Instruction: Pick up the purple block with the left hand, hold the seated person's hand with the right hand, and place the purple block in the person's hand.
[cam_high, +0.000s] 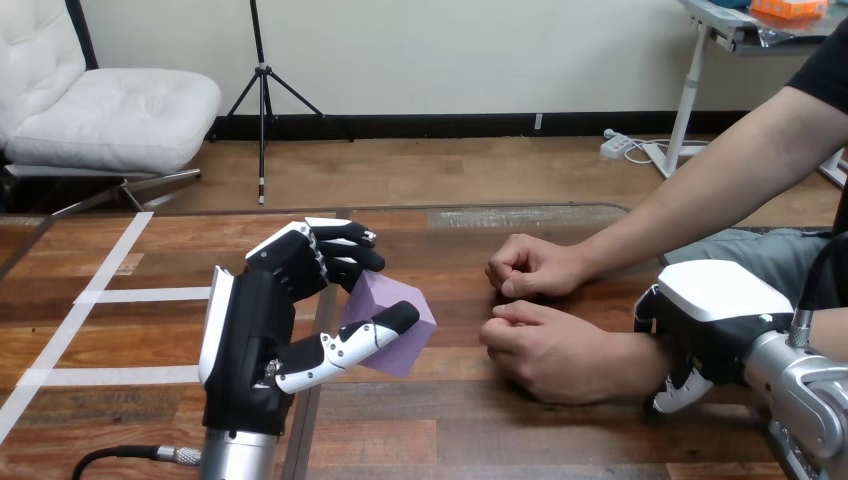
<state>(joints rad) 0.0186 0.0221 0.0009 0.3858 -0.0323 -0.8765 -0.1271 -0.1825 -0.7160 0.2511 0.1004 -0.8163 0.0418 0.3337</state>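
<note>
The left hand (262, 335) stands upright at the near left of the desk (470, 430), its white-shelled back turned left, and has hold of the purple block (398, 318). The fingers (335, 250) curl over the block's far top edge and the thumb (345, 345) presses across its near lower face, so the hand is partly closed, pinching the block between them. The block is tilted, 1 corner pointing right, and appears lifted clear of the desk, though its underside is hard to make out. To its right lie the person's 2 hands, both loosely fisted on the desk: the person's far hand (530, 265) and the person's near hand (545, 348), close together, with the near one just beside the block but apart from it. The right hand (705, 320) sits at the near right, its white shell up, lying over the wrist of the person's near hand and touching it. That wrist passes behind the right hand and is hidden there, so I cannot tell whether this hand grips the wrist or merely rests on it. The right forearm is cut off by the view's right edge.
</note>
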